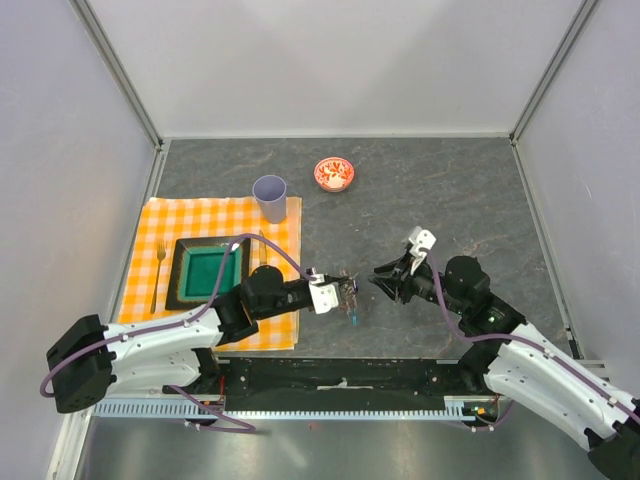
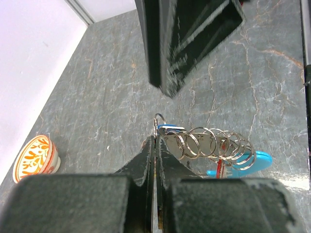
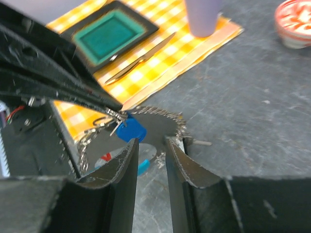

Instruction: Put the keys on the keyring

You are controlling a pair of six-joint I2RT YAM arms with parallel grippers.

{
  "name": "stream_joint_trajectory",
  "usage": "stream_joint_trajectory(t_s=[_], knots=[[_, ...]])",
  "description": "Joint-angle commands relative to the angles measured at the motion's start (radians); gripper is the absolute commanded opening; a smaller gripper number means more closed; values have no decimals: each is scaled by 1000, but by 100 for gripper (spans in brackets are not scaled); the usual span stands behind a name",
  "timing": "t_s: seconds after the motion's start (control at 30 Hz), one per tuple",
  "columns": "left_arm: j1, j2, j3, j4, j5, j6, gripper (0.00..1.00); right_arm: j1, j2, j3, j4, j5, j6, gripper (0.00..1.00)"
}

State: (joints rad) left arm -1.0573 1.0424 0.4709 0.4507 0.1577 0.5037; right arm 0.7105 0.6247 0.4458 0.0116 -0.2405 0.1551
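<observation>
Between the two grippers, toward the near edge of the table [image 1: 450,200]: the keyring [image 2: 209,143], a run of thin linked metal rings carrying a blue fob [image 2: 250,161]. It is held up at one end. I cannot tell whether the fob touches the table.
Keys: a blue-headed key [image 3: 131,130] sits at the held end and a red tag [image 2: 219,167] shows lower down among the rings. Whether either is threaded on cannot be told.
Handling: probably light and not fragile. Each ring looks stiff, but the chain is floppy and likely to swing and twist. The bare wire looks slick.
Where to hold: a key's flat plastic head should give the best purchase, with the ring pinched across its wire.
Left gripper [image 2: 155,145]: fingers clamped together on the small end ring of the keyring.
Right gripper [image 3: 151,148]: jaws parted with nothing between them, just right of the bunch and pointing at it.
Left side: a checked placemat [image 1: 150,230] with a green plate [image 1: 210,272] and a cup [image 1: 270,197].
Far side: a red-and-white bowl [image 1: 334,173], well apart.
</observation>
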Motion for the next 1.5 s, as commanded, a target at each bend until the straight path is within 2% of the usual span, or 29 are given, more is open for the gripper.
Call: stream_joint_trajectory(t_s=[0.0, 0.4, 0.67, 1.13, 1.27, 1.4, 1.47], knots=[[-4, -48, 9, 80, 54, -21, 2, -17, 64, 54, 47, -278, -103, 35], [-4, -38, 37, 54, 94, -21, 2, -19, 66, 74, 71, -358, -138, 34], [-3, -44, 46, 48, 120, -27, 2, -19, 84, 74, 93, -344, -141, 27], [-4, -59, 45, 46, 137, -31, 2, -19, 93, 64, 97, -329, -141, 25], [-4, -62, 40, 57, 129, -33, 2, -19, 96, 64, 97, -344, -140, 17], [-4, -61, 38, 69, 121, -34, 2, -19, 89, 54, 94, -338, -131, 0], [-4, -61, 32, 77, 114, -34, 2, -19, 81, 53, 90, -330, -127, 0]])
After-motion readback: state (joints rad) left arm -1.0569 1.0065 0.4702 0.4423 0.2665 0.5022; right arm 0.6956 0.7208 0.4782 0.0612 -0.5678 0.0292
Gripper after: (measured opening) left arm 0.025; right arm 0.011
